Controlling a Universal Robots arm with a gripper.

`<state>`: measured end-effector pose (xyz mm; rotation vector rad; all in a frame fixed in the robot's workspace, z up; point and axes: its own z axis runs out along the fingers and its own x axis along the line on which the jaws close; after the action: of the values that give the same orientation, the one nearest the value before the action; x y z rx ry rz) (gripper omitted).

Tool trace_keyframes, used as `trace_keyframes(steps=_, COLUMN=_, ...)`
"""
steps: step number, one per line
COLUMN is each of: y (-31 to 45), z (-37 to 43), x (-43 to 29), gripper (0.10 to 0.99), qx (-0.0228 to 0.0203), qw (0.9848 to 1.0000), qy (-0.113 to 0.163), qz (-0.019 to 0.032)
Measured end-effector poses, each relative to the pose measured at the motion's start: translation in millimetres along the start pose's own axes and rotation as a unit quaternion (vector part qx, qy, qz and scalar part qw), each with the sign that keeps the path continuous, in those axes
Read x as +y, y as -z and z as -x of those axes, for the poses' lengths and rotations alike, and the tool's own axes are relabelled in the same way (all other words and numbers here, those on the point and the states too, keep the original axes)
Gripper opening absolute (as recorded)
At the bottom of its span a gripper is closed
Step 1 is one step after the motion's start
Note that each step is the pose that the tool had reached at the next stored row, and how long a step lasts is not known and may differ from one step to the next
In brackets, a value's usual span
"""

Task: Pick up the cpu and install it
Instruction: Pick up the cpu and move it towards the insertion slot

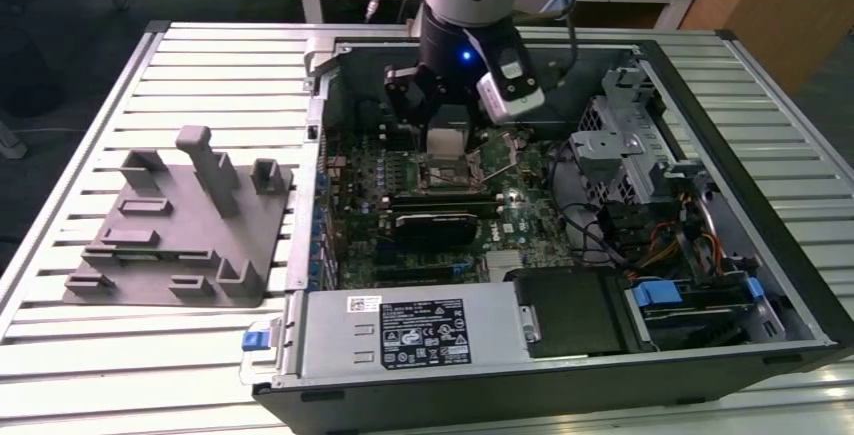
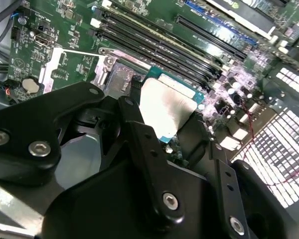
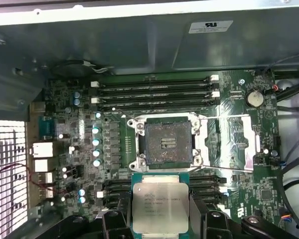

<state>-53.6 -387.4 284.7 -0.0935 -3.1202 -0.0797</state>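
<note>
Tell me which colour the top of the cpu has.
Silvery-white, on a green base; the cpu shows best in the first wrist view.

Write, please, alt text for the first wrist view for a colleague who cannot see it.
The gripper holds the cpu, silvery metal top toward the camera, apart from the open, empty socket on a green motherboard. Black memory slots run beside the socket, inside a grey metal case.
</note>
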Motion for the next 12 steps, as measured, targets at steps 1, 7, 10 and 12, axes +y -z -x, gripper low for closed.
trace_keyframes(steps=1, y=-1.5, z=0.0, x=0.5, gripper=0.541, qx=-0.0011, qw=1.0000, qy=0.000, qz=0.0001)
trace_keyframes(steps=7, y=-9.1, z=-0.2, x=5.9, gripper=0.541, qx=-0.0065, qw=1.0000, qy=0.002, qz=0.0004)
trace_keyframes(steps=10, y=-13.3, z=-0.5, x=11.7, gripper=0.541, qx=-0.0068, qw=1.0000, qy=0.003, qz=0.0004)
trace_keyframes(steps=12, y=-16.1, z=-0.7, x=16.4, gripper=0.541, qx=-0.0067, qw=1.0000, qy=0.004, qz=0.0003)
